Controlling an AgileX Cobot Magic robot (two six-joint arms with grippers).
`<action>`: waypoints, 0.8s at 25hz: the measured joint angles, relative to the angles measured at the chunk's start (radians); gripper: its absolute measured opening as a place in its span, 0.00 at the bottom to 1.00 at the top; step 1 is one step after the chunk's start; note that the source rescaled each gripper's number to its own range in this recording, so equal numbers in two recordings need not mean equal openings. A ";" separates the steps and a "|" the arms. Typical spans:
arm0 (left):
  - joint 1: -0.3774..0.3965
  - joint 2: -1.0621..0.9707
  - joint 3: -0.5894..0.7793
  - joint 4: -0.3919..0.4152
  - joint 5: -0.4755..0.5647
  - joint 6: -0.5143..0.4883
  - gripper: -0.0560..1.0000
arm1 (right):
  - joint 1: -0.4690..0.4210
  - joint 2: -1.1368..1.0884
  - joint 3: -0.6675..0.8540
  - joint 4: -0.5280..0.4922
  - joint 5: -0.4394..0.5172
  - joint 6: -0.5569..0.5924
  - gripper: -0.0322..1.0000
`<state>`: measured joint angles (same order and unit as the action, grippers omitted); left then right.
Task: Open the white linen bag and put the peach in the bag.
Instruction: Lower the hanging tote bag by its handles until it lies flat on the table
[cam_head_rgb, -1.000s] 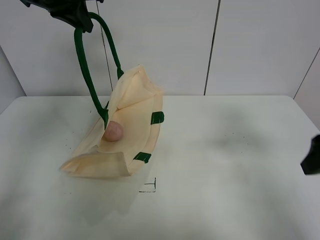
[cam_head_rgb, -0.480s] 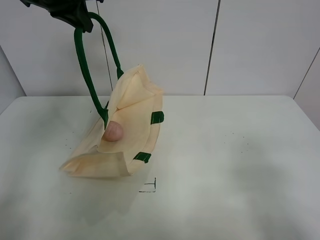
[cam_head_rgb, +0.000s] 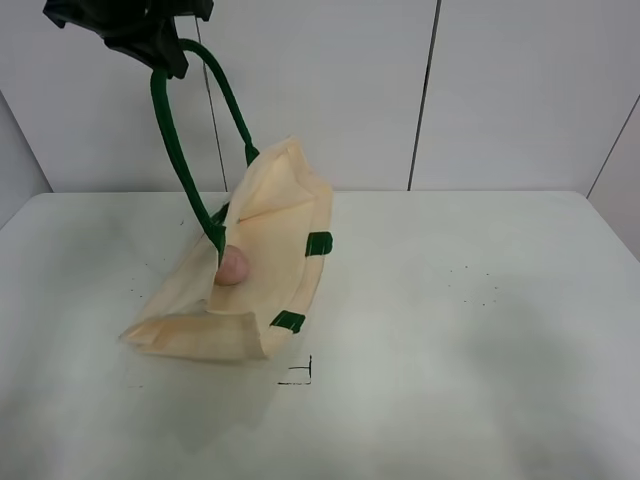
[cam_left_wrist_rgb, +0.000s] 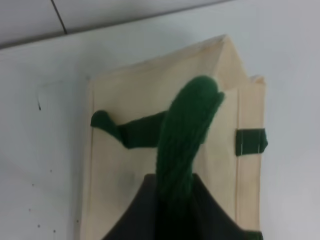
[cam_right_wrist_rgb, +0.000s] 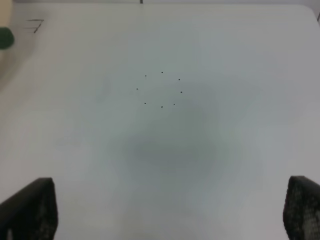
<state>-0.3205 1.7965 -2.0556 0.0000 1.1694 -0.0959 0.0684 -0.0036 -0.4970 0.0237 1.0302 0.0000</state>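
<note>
The white linen bag (cam_head_rgb: 262, 262) lies on the table at the left, its mouth pulled up and open. My left gripper (cam_head_rgb: 150, 38) is high above it, shut on one dark green handle (cam_head_rgb: 165, 120) and holding it taut. The peach (cam_head_rgb: 231, 265) sits inside the open mouth of the bag. The left wrist view looks down the green handle (cam_left_wrist_rgb: 186, 127) onto the cream cloth (cam_left_wrist_rgb: 125, 165); the peach is hidden there. My right gripper (cam_right_wrist_rgb: 165, 210) is out of the exterior view; its two fingertips (cam_right_wrist_rgb: 30, 210) stand far apart and empty over bare table.
A small black corner mark (cam_head_rgb: 300, 376) is drawn on the white table (cam_head_rgb: 470, 330) in front of the bag. A ring of small dots (cam_right_wrist_rgb: 161, 90) lies under the right gripper. White wall panels stand behind.
The right arm has left the exterior view at the right edge. The left gripper shifted slightly down with the handle, the bag mouth rose a little, and the peach sits deeper in.
</note>
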 joint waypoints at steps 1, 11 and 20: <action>0.000 0.000 0.023 0.000 -0.001 0.000 0.05 | 0.000 0.000 0.000 0.000 0.000 0.000 1.00; 0.000 0.150 0.249 -0.037 -0.177 -0.004 0.05 | 0.000 0.000 0.000 0.000 0.000 0.000 1.00; 0.000 0.305 0.275 -0.032 -0.210 0.000 0.49 | 0.000 0.000 0.000 0.000 0.000 0.000 1.00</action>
<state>-0.3205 2.1016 -1.7808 -0.0323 0.9591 -0.0962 0.0684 -0.0036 -0.4970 0.0237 1.0302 0.0000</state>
